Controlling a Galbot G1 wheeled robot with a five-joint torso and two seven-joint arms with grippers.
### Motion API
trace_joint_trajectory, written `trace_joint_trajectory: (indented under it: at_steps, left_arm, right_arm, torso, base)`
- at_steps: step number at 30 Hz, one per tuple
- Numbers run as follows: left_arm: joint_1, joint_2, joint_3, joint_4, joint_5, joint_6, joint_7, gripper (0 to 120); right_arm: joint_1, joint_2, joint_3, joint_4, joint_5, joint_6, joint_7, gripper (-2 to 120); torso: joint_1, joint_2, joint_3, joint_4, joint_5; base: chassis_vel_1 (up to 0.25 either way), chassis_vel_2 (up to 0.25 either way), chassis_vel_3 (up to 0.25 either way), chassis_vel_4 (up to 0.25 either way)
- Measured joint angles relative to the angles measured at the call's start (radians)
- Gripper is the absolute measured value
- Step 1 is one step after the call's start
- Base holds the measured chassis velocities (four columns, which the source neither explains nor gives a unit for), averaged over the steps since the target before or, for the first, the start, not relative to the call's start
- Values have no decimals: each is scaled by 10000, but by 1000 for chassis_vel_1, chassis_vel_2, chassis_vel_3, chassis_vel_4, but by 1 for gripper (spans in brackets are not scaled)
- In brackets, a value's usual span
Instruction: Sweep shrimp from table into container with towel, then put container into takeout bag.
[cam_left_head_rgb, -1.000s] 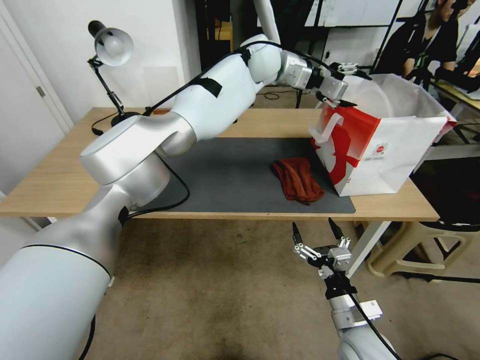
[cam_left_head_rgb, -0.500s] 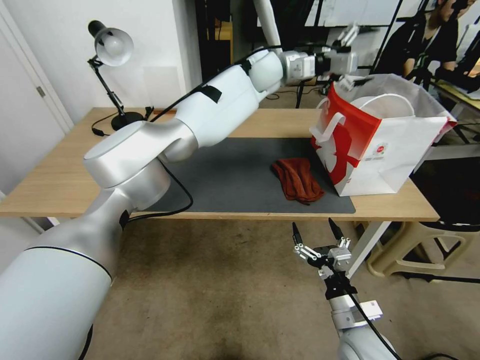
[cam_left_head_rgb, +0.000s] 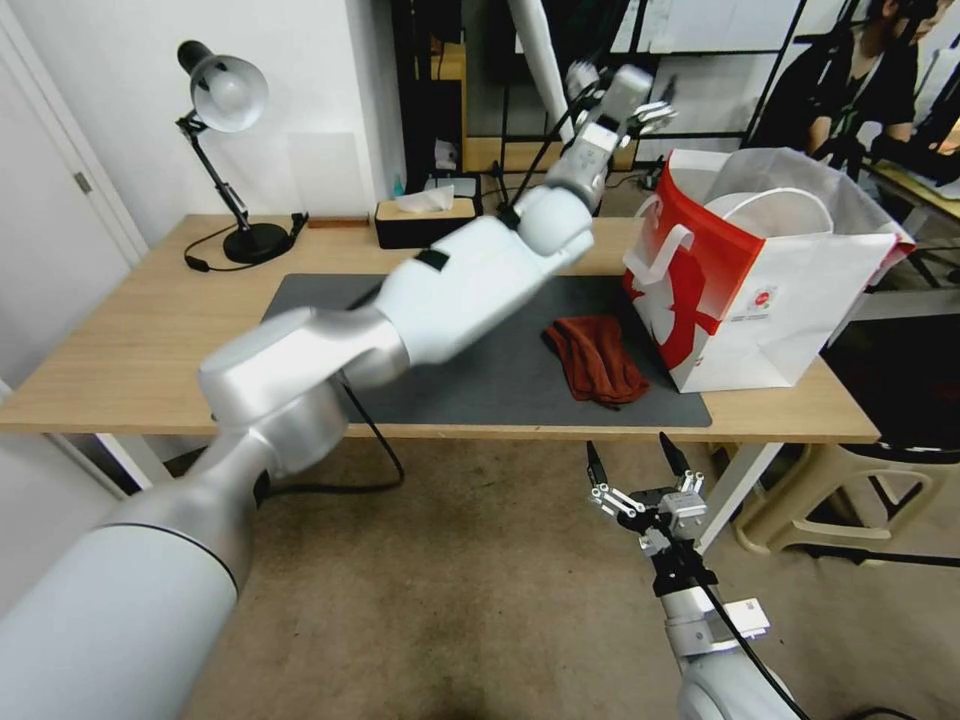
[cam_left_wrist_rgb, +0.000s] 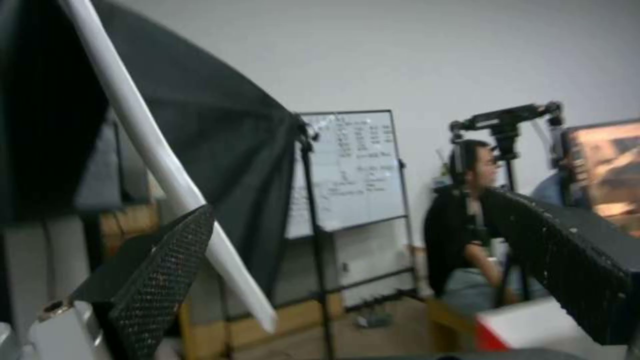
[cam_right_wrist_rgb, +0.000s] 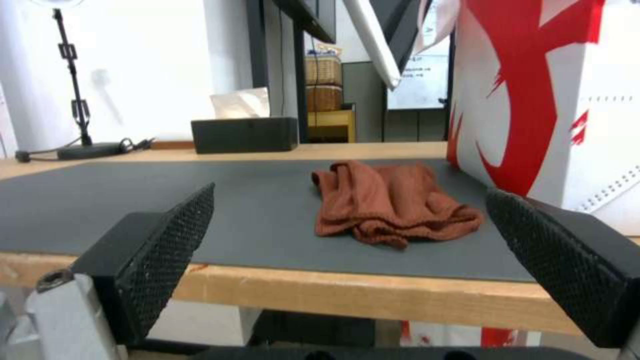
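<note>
A: Left claw (cam_left_head_rgb: 612, 88) up high, past the far edge of the worktop (cam_left_head_rgb: 120, 350), up and to the left of the takeout bag (cam_left_head_rgb: 760, 290). Fingers (cam_left_wrist_rgb: 160, 280) spread wide, nothing between them. A whiteboard and a white pole beyond them in the wrist view.

B: And the right claw (cam_left_head_rgb: 640, 462)?

A: Parked low, just off the near worktop edge, fingers (cam_right_wrist_rgb: 167, 250) spread too and empty. Straight ahead of it, the towel (cam_right_wrist_rgb: 390, 202), crumpled on the grey mat (cam_right_wrist_rgb: 133, 200). Bag right beside the towel, further right. Tissue box (cam_left_head_rgb: 425, 222) and desk lamp (cam_left_head_rgb: 225, 140) well beyond, at the back.

B: Container?

A: Down inside the bag, white rim (cam_left_head_rgb: 775, 205) peeking over the lining from the head view. Can't tell what's inside it. From the right wrist, just the bag's red-and-white wall.
</note>
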Motion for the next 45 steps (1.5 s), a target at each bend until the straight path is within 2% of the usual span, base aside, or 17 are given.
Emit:
trace_joint_trajectory:
  at_steps: [4, 7, 8, 10, 11, 12, 14, 16, 17, 20, 21, 24, 25, 27, 28, 33, 45]
  left_arm:
    - [901, 954, -212, -1095, 258, -45, -18, 100]
    - [1857, 2472, -569, -2426, 611, -124, 122, 100]
    - [1857, 2472, -569, -2426, 611, -124, 122, 100]
    - [2315, 3113, -782, -3050, 740, -166, 272, 100]
    - [2970, 3897, -1179, -3912, 889, -208, 474, 100]
    - [2970, 3897, -1179, -3912, 889, -208, 474, 100]
    - [3754, 4657, -1569, -4687, 1064, -255, 726, 100]
    - [5461, 6189, -2648, -5985, 1405, -445, 1086, 100]
    - [5461, 6189, -2648, -5985, 1405, -445, 1086, 100]
    - [7525, 7297, -4212, -7129, 1890, -803, 1397, 100]
    - [7525, 7297, -4212, -7129, 1890, -803, 1397, 100]
    - [10256, 7807, -5997, -8149, 2531, -1217, 1574, 100]
    - [10256, 7807, -5997, -8149, 2531, -1217, 1574, 100]
    - [11502, 7871, -6752, -8401, 2957, -1562, 1580, 100]
    - [12192, 7844, -7115, -8400, 3276, -1827, 1575, 100]
    - [13921, 7435, -8012, -8173, 4132, -2695, 1562, 100]
    - [15144, 6811, -8855, -7597, 4971, -3794, 1555, 100]
  right_arm:
    - [39, 4, 62, 54, 70, 30, 2, 100]
    - [88, 29, 141, 156, 95, 33, 44, 100]
    - [88, 29, 141, 156, 95, 33, 44, 100]
    - [92, 42, 175, 204, 91, 26, 67, 100]
    - [107, 68, 230, 257, 68, 12, 121, 100]
    - [107, 68, 230, 257, 68, 12, 121, 100]
    - [120, 98, 272, 300, 31, -12, 159, 100]
    - [152, 175, 330, 351, -44, -42, 216, 100]
    - [152, 175, 330, 351, -44, -42, 216, 100]
    - [224, 319, 426, 392, -163, -53, 234, 100]
    - [224, 319, 426, 392, -163, -53, 234, 100]
    - [379, 416, 446, 355, -267, -51, 236, 100]
    - [379, 416, 446, 355, -267, -51, 236, 100]
    - [421, 508, 435, 277, -385, -8, 239, 100]
    - [414, 578, 455, 233, -465, 31, 243, 100]
    - [436, 886, 469, 35, -749, 205, 245, 100]
    - [582, 1380, 196, -367, -1381, 261, 336, 100]
  torso:
    - [-1, 2, 0, 2, 1]
    - [0, 1, 0, 19, -5]
    - [0, 1, 0, 19, -5]
    - [1, 1, 1, 16, -8]
    - [-1, 2, -2, 11, -6]
    - [-1, 2, -2, 11, -6]
    - [-1, 2, -1, 5, -9]
    - [0, 2, -2, 11, -2]
    - [0, 2, -2, 11, -2]
    - [-1, 3, -2, 15, 0]
    - [-1, 3, -2, 15, 0]
    - [-2, 1, -1, 11, -18]
    - [-2, 1, -1, 11, -18]
    - [-2, 2, -2, 9, 11]
    - [-2, 1, -2, 14, -10]
    - [-2, 1, -1, 8, -7]
    - [-2, 1, 0, 9, 0]
  base:
    - [0, 0, 0, 0]
    - [0, 0, 0, 0]
    - [0, 0, 0, 0]
    - [0, 0, 0, 0]
    - [0, 0, 0, 0]
    - [0, 0, 0, 0]
    - [0, 0, 0, 0]
    - [0, 0, 0, 0]
    - [0, 0, 0, 0]
    - [0, 0, 0, 0]
    - [0, 0, 0, 0]
    - [0, 0, 0, 0]
    - [0, 0, 0, 0]
    - [0, 0, 0, 0]
    - [0, 0, 0, 0]
    - [0, 0, 0, 0]
    - [0, 0, 0, 0]
